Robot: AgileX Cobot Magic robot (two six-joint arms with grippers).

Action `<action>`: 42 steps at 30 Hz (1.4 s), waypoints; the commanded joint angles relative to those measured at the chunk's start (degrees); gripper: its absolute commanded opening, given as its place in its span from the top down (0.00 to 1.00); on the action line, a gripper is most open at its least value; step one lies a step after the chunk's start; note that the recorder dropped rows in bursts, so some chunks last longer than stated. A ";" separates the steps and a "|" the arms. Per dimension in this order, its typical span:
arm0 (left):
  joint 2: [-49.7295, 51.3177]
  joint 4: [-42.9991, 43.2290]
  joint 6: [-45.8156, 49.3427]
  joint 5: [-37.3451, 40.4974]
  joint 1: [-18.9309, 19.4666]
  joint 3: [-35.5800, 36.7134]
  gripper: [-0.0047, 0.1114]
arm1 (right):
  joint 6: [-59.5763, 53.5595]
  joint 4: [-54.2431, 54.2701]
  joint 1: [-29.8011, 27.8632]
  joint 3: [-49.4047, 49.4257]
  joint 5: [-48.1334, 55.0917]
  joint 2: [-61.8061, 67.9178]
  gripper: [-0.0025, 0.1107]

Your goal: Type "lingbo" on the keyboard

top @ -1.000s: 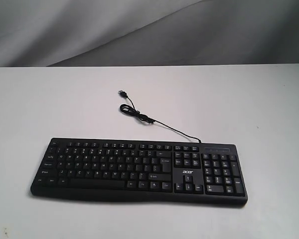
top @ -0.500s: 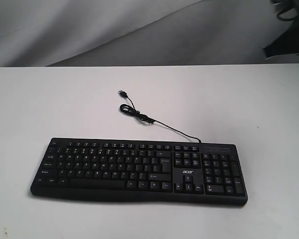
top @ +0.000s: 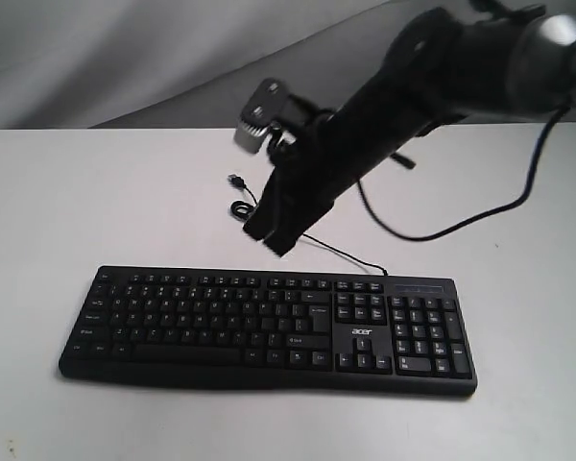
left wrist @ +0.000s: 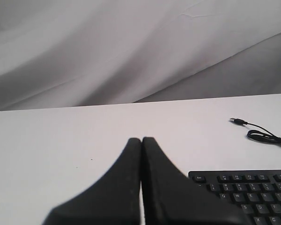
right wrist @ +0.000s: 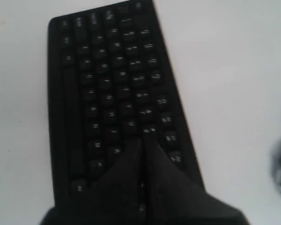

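The black keyboard (top: 269, 328) with white legends and an "acer" logo lies across the white table, near its front edge. My right gripper (top: 272, 237) hangs shut above the keyboard's back edge, near the middle of the main key block, with air between tip and keys. In the right wrist view the shut right gripper (right wrist: 144, 139) points over the letter keys of the keyboard (right wrist: 107, 89). My left gripper (left wrist: 141, 139) is shut and empty, held level well back from the keyboard, pointing forward to the left of its Esc corner (left wrist: 199, 178). The left arm is out of the exterior view.
The thin black USB cable (top: 238, 208) loops on the table behind the keyboard, its plug (left wrist: 237, 121) lying loose. A grey cloth backdrop (top: 125, 58) hangs behind the white table (top: 77, 192). The right arm's own cable (top: 461, 226) droops above the table.
The right arm has swung in from the upper right, where only its edge showed half a second ago, and now its gripper hangs above the keyboard's back edge. The keyboard has not moved.
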 commanded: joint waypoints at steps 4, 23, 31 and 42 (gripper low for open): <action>-0.28 0.01 -0.12 -0.35 -0.31 0.28 0.96 | -1.18 -1.06 6.01 0.77 -3.84 5.17 0.98; -0.28 0.01 -0.12 -0.35 -0.31 0.28 0.96 | -8.36 5.99 6.01 10.62 -12.56 5.06 0.98; -0.28 0.01 -0.12 -0.35 -0.31 0.28 0.96 | -8.20 5.45 6.01 10.62 -14.16 5.43 0.98; -0.28 0.01 -0.12 -0.35 -0.31 0.28 0.96 | -7.75 4.93 6.01 11.67 -14.59 5.55 0.98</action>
